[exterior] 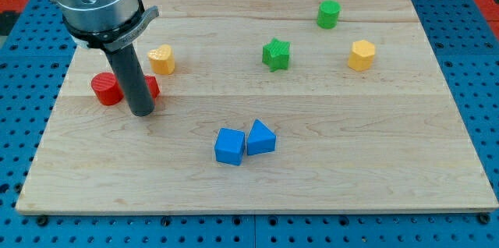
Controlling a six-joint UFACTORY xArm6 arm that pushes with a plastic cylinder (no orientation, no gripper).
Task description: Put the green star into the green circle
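Though nowhere near done, worth a quick status check. Zero progress showing on the actual goal: green star [276,54] sitting well off to the view's right of my tip [141,113] and a bit toward the view's top, clearly apart from the green circle [329,14]. Green circle parked even further right and higher up from my tip, near the far edge of the counter [390,162]. Open wood between the two greens, no contact at all.

Pretty much everything left to do, by the look of it: get across to the star, line up on its near-left side, then shove it up and right until it meets the circle. Just a guess from the layout, mind.

No hand on this rig, only a straight dark rod, so nothing to call open, closed or gripping. Tip planted on the counter, touching neither green.

Now the murky bits. Red block [150,86] tucked right behind the rod, mostly hidden, shape impossible to call, and can't tell whether touching the rod or just beside it. Second red cylinder [105,89] just left of my tip, partly covered too. Yellow block [161,59] a little up and right of my tip, maybe heart-shaped, hard to say. Upper arm cut off at the view's top.

Also around: yellow hexagon [362,55] far right, plus blue cube [229,147] and another blue block [261,137] touching each other, down and right of my tip.
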